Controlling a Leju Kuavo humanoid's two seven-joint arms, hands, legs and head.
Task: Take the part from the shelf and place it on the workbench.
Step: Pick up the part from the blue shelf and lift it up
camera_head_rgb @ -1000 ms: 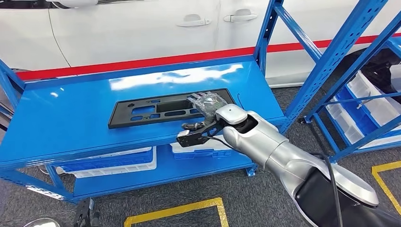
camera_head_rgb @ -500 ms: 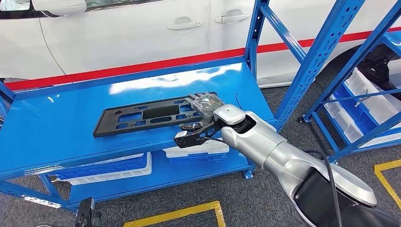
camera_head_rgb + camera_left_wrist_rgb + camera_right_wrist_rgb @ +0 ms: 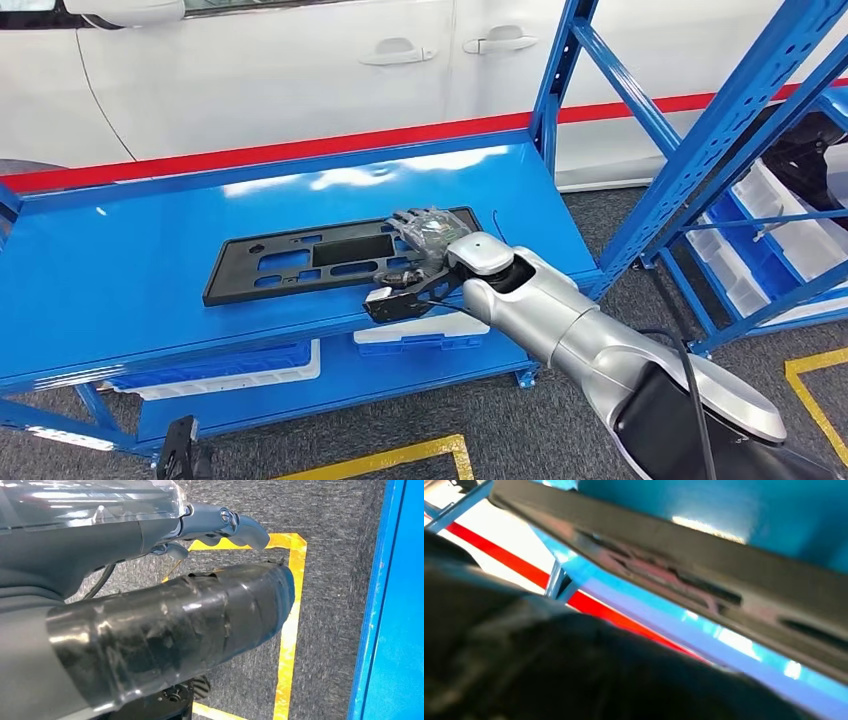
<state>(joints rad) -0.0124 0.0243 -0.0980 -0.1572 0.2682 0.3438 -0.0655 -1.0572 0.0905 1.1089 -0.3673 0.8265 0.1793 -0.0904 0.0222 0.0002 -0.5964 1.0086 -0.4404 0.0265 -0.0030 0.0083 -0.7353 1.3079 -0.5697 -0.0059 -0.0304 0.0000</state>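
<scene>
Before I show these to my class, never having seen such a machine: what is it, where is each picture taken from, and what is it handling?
It is a humanoid robot with two silver arms ending in hands. The wide picture is its own head view, looking down at a blue shelf beside a white car. A flat black plastic part lies on the shelf. The right hand rests on the part's end; whether it grips it, I cannot tell. The blurred right wrist view shows the part close up. The left wrist view shows the left hand hanging over grey floor, holding nothing.

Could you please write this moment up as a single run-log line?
right robot hand: on right end of flat black slotted plastic panel | panel: lying on glossy blue metal shelf | left robot hand: hanging, holds nothing
</scene>
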